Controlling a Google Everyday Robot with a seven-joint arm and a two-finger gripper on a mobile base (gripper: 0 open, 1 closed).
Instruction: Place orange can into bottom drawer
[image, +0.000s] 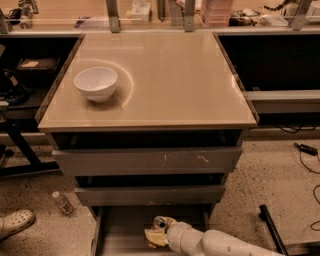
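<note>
The bottom drawer (122, 231) is pulled open at the foot of the grey cabinet, a shallow grey tray. My gripper (156, 234) reaches into it from the lower right on a white arm. The orange can (160, 222) shows its silver top just above the gripper, inside the drawer; its body is mostly hidden by the gripper. The fingers appear to be around the can.
A white bowl (96, 83) sits on the beige cabinet top (165, 75). The scratched top drawer (150, 160) and middle drawer (150, 194) are closed. A small clear bottle (62, 203) and a white shoe (15, 223) lie on the floor at the left. Cables lie at the right.
</note>
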